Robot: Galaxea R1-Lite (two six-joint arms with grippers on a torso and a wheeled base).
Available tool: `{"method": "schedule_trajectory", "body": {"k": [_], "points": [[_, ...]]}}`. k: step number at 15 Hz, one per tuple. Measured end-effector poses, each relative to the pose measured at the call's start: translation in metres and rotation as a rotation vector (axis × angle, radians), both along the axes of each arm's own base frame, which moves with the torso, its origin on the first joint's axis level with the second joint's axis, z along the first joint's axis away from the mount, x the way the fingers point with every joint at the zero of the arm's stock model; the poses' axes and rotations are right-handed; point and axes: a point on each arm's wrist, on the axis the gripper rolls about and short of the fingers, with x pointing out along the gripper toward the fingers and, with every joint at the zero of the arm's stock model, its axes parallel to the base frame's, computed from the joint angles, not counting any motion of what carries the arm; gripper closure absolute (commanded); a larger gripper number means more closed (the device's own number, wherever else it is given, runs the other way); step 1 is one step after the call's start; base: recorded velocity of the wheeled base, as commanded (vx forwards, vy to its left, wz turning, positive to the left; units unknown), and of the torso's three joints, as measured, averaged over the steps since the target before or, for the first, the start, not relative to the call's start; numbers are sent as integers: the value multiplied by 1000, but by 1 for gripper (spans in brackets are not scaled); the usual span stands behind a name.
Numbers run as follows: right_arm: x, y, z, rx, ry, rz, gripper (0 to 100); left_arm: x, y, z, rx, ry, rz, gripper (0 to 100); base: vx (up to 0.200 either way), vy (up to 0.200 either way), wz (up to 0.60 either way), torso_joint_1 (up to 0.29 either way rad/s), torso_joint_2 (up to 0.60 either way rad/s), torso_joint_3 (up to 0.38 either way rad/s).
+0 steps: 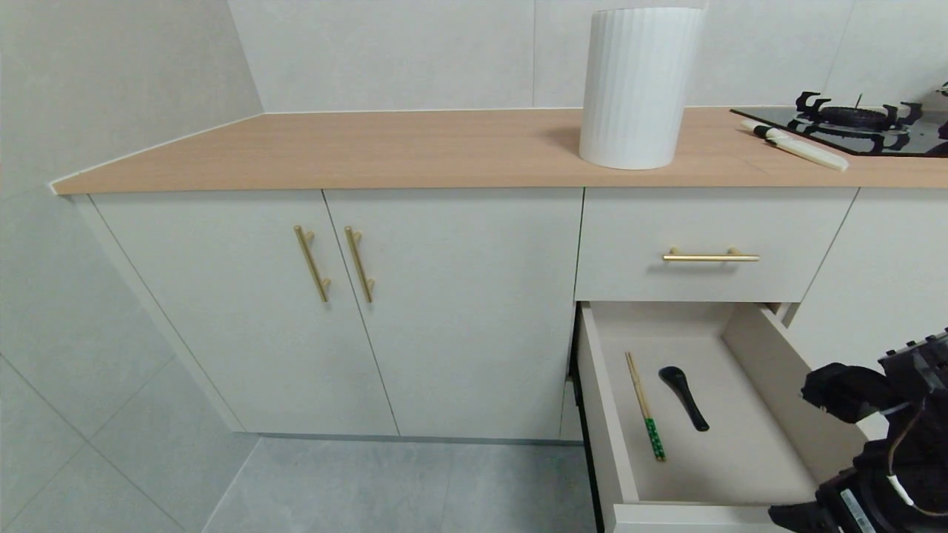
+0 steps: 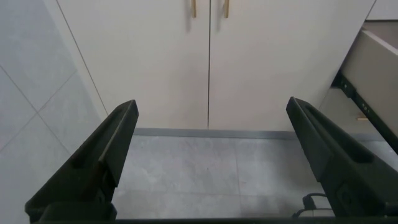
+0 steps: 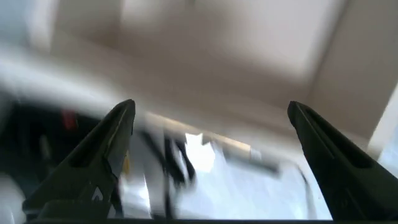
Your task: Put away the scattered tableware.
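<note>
Head view: illumination is bright, diffuse and even. The white container point(image 1: 637, 85) casts a soft shadow to its left on the countertop point(image 1: 333, 152). The drawer point(image 1: 770, 370) interior is mildly shaded.

Right wrist view: the background is heavily smeared by blur, with a white glare patch near centre.

Left wrist view: evenly lit.

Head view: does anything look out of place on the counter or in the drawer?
A white knife lies loose and slanted on the countertop beside the hob, while chopsticks and black spoon sit in the open drawer.
</note>
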Motion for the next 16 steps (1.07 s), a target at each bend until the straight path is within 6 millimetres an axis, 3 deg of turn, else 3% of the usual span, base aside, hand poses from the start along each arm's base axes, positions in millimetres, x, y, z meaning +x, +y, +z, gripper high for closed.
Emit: {"method": "schedule_trajectory", "body": {"k": [8, 16], "points": [[-28, 8, -14, -137, 175, 233, 0, 0, 0, 0, 0, 1, 0, 0, 0, 0, 0, 0, 0, 0], [-8, 18, -38, -165, 279, 189, 0, 0, 0, 0, 0, 0, 0, 0, 0, 0, 0, 0, 0, 0]]}}
